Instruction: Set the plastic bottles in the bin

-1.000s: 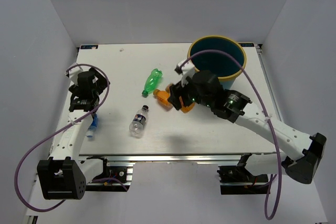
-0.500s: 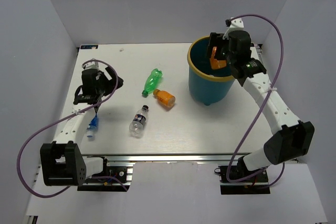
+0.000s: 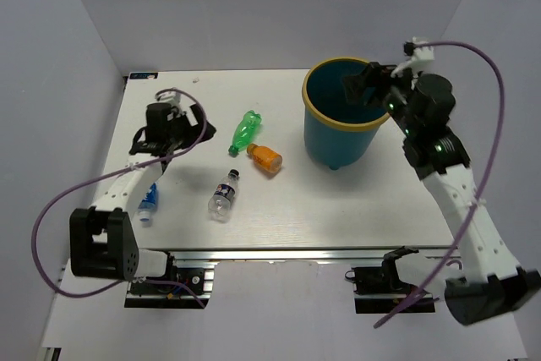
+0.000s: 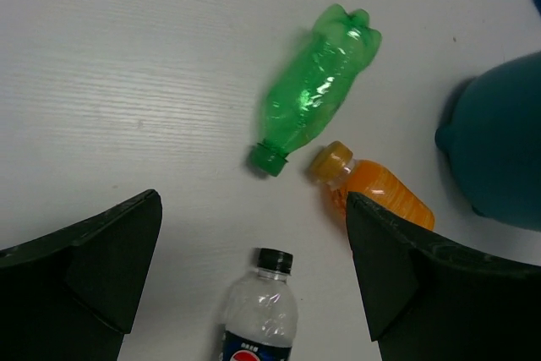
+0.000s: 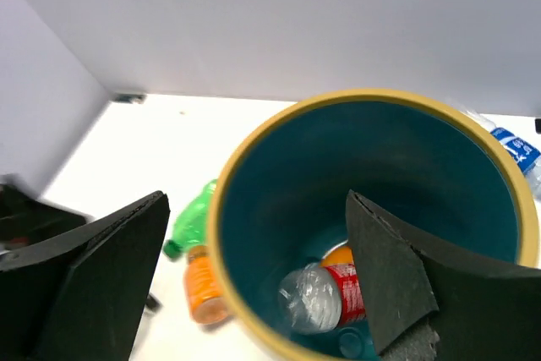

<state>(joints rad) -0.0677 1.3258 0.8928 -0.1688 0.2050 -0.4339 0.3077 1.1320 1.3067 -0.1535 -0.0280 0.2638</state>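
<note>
Part done: logged clear red-labelled plastic bottle (image 5: pixel 325 293) and orange bottle top (image 5: pixel 338 254) inside round yellow-rimmed teal plastic bin (image 3: pixel 338 143).
Found five outstanding on white bench (image 3: pixel 355 200): green plastic bottle (image 3: pixel 244 131), orange plastic bottle (image 3: pixel 267 157), clear dark-labelled bottle (image 3: pixel 222 196), two blue-labelled bottles (image 3: pixel 149 203). Noted left fingers (image 4: pixel 93 259) and right fingers (image 5: pixel 93 268) spread, empty.

L wrist: dark-label bottle (image 4: pixel 254 319) cut by bottom edge, cap, shoulder + top of label only; bin (image 4: pixel 499 150) cut by right edge; orange bottle (image 4: pixel 376 192) base behind finger (image 4: pixel 423 293).
R wrist: bin's near rim off-frame; second orange bottle (image 5: pixel 339 254) mostly under red-label bottle (image 5: pixel 325 293); blue-label bottle (image 5: pixel 514 148) cut by right edge; dark blur (image 5: pixel 21 209) at left, can't ID.
Top view: bin interior too dark to read.
</note>
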